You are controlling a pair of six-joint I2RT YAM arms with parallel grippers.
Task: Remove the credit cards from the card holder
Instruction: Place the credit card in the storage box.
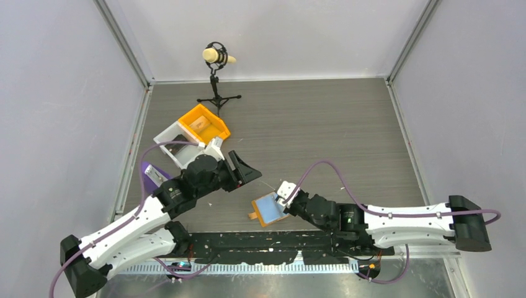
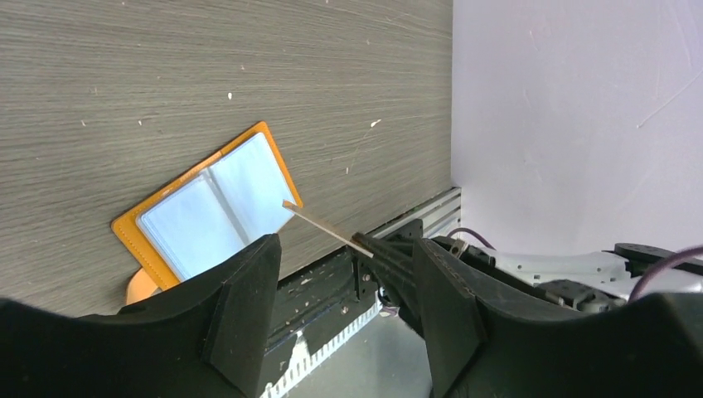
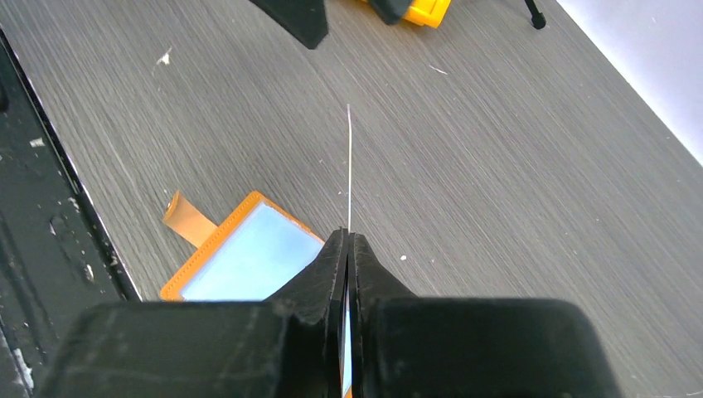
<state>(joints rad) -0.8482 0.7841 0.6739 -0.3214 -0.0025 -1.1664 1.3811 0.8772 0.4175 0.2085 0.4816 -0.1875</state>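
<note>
Right gripper pinches card edge-on beside open card holder.

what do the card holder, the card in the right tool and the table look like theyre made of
Card holder: orange leather or faux leather rim, matte; glossy plastic pockets, catching light.
Credit card: thin stiff sheet, likely plastic, seen edge-on.
Table: grey wood-grain laminate probably, matte.

grey wood-grain table, pale walls
</note>
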